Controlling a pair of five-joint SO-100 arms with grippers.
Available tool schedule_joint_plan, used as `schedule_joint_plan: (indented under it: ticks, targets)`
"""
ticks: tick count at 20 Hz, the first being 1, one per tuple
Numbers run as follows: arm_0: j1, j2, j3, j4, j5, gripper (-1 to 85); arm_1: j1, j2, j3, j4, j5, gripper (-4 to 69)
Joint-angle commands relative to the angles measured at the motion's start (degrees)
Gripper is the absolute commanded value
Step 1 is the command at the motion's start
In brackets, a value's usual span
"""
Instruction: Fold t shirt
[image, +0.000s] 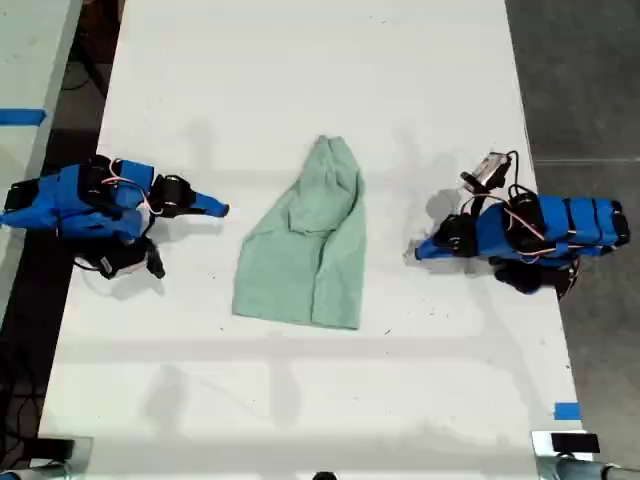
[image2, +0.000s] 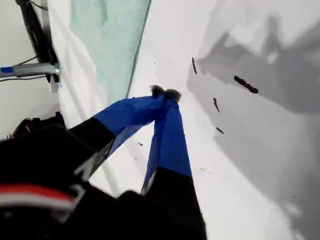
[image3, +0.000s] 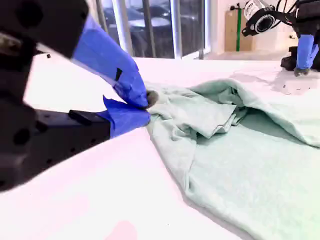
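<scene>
Bench (image: 300, 80) is stretching white and slick under everything, and that is feeding the first risk: on so smooth a surface a dragged cloth could be sliding along whole instead of hinging over into a fold. The t shirt (image: 310, 250) is lying in the middle of it, narrow end pointing toward the exterior view's top, wide hem toward the bottom, already bunched, with a loose flap (image: 300, 212) doubling over on the side toward the exterior view's left. My first hand (image: 414, 252) is sitting on the exterior view's right, well apart from the straight edge of the shirt, tips pressed together and carrying nothing. My second hand (image: 222, 210) is waiting on the exterior view's left, near the rumpled side, tips likewise pressed together on nothing. I am judging that neither can take cloth without spreading first; coming in closed, either would be shoving the edge and deepening the creases. That flap is looking like the trap on my second hand's side: a pinch there may be catching one layer only, and the fold would be coming out crooked. If the two lifts are starting at different moments, the shirt could be twisting. Dark specks (image2: 245, 84) are dotting the bench near my first hand, too small to identify.
</scene>
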Motion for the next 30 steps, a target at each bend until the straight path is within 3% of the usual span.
schedule_joint_plan:
  ticks: [1,8,9,10,12,14,15,16,17,24,26,30]
  targets:
    - [-0.4,0.4,0.3,0.4,-1.7,-0.2,1.1,0.9,3.2,0.5,-2.1,-2.2]
    - [0.6,0.4,-1.0,2.0,-1.0,-0.2,1.4,0.9,3.2,0.9,-2.6,-2.2]
    - [-0.7,-0.8,-1.1,2.1,-3.5,-0.2,1.4,0.9,3.2,0.9,-2.6,-2.2]
    - [-2.5,-8.9,-3.7,0.4,-6.1,-0.2,1.7,0.9,3.2,0.9,-2.6,-2.2]
    - [1.7,-42.4,-18.7,-6.0,-10.7,-0.2,1.8,0.9,3.2,0.9,-2.5,-2.2]
    - [6.5,-71.8,-39.0,-3.2,-12.7,-0.2,1.8,0.9,3.2,0.9,-2.5,-2.2]
    - [8.1,-81.1,-46.1,-1.5,-13.2,9.8,1.8,0.9,3.2,0.9,-2.5,-2.2]
    - [9.5,-86.4,-50.1,-0.8,-13.8,27.2,1.8,0.9,3.2,0.9,-2.6,-2.2]
    - [10.3,-88.4,-51.5,-0.4,-14.1,30.5,1.8,0.9,3.2,0.9,-2.6,-2.2]
    - [12.2,-97.5,-52.7,-1.0,-16.4,24.4,1.6,0.9,3.2,0.8,-2.7,-2.2]
    - [12.8,-98.7,-53.4,-0.5,-18.2,13.6,1.6,0.9,3.2,0.8,-2.7,-2.2]
    - [12.7,-101.2,-55.2,-0.5,-17.1,5.7,1.6,0.9,3.2,0.8,-2.7,-2.2]
